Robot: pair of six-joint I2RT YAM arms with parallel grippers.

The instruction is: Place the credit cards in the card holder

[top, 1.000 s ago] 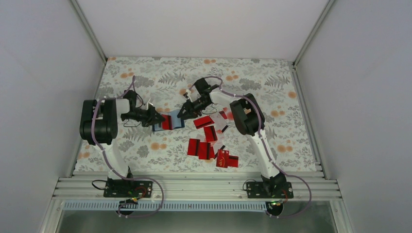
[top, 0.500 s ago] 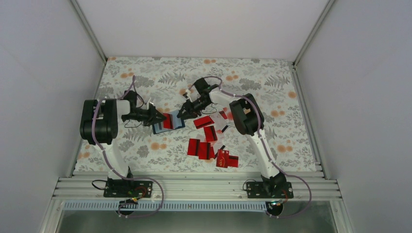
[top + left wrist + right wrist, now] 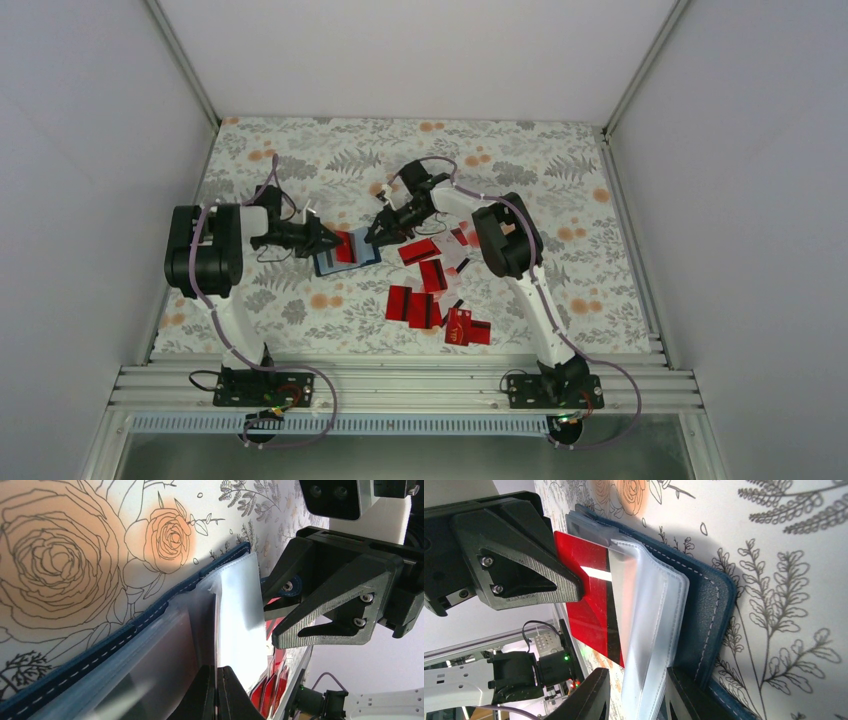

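From nine o'clock the left gripper [image 3: 216, 681] pinches the red black-striped card part-tucked in the open navy stitched card holder [image 3: 709, 610], likely sliding it into a clear plastic sleeve; the right gripper [image 3: 639, 690] straddles the sleeves, grip unclear.

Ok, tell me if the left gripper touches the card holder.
Touching. Left wrist view: the left gripper pinches a card in a clear sleeve of the card holder.

No legible text, brand or number: marks on credit cards [image 3: 431, 276] too small, card holder [image 3: 711, 607] and bench [image 3: 300, 160] unlettered.
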